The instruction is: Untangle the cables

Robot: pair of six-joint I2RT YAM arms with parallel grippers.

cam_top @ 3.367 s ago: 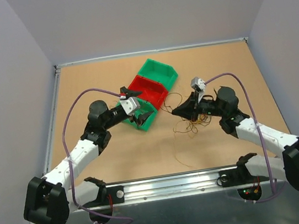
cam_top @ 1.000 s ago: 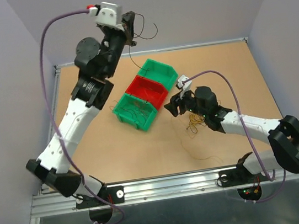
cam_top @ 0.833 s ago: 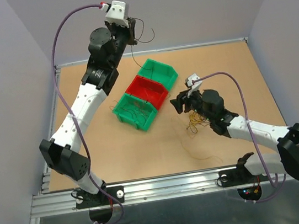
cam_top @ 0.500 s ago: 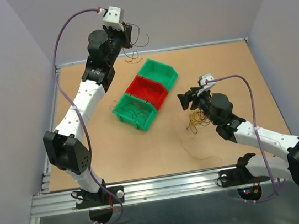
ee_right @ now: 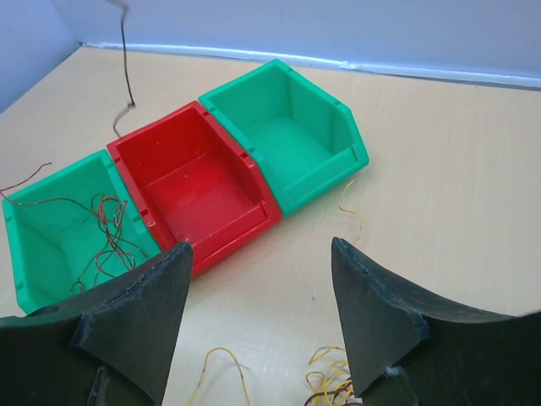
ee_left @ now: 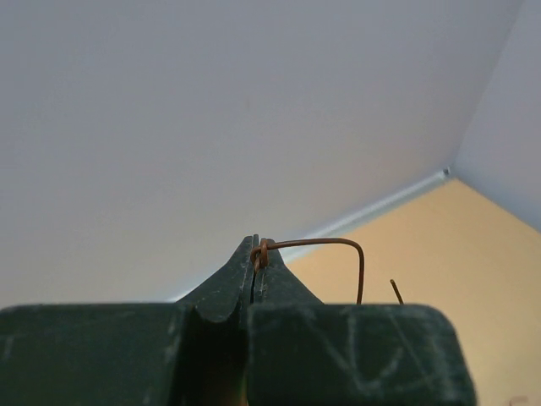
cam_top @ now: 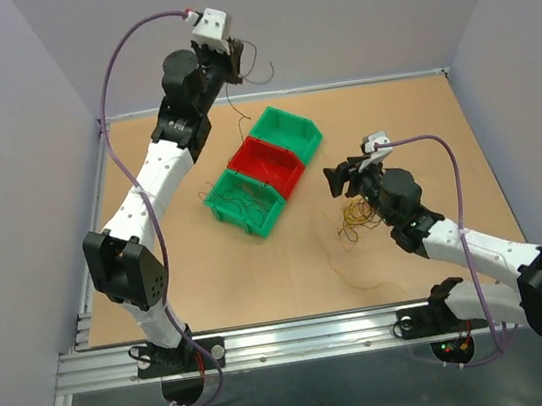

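Left hand (cam_top: 236, 63) now aloft with brown wire (ee_left: 308, 242)

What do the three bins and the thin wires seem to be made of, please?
The red bin, the empty green bin and the other green bin look like moulded plastic: uniform colour, soft sheen. The brown wire pinched in the left gripper seems stiff metal, possibly coated, since it holds its bend. The yellow wires could be plastic-coated; too thin to tell.

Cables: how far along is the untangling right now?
Done: several loose brown strands lie in the nearest green bin. In hand: the left gripper, shut, holds one brown wire high above the table. Left: a yellowish-orange clump sits on the table by the open right gripper, plus stray strands nearby.
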